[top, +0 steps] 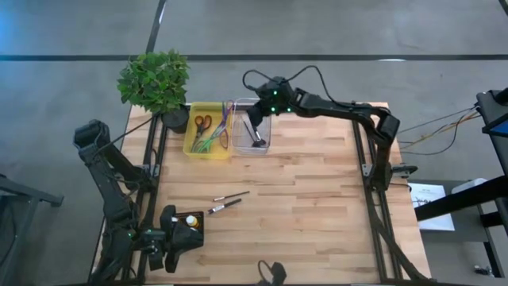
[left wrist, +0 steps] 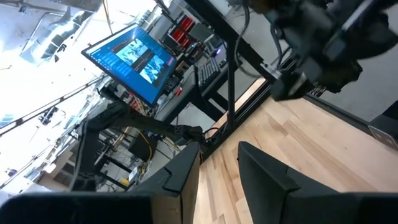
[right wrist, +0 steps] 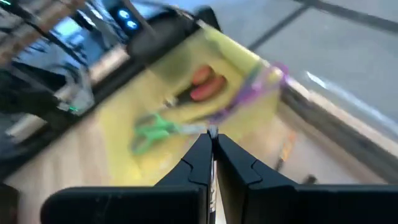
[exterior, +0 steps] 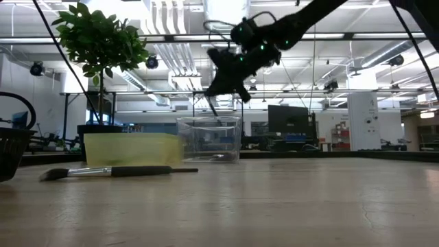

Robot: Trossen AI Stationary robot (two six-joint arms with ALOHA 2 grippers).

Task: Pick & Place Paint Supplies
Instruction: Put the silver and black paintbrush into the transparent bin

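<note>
Paintbrushes: two lie loose on the wooden table, near its middle-left, close together and roughly parallel. One of them shows in the low view lying flat in front of the yellow bin. A thin dark brush sits inside the clear bin, just right of the yellow bin at the table's far edge.

Right gripper hangs over the clear bin, fingers pressed together; a thin pale sliver shows at the tips in the right wrist view, possibly a brush, too blurred to say. The yellow bin holds orange-handled scissors, green-handled scissors and purple ones.

Left gripper is parked at the near left corner, jaws partly apart in its wrist view, nothing between them there. A small yellow-orange paint bottle lies on a dark tray just beside it.

Potted plant stands at the far left corner.
</note>
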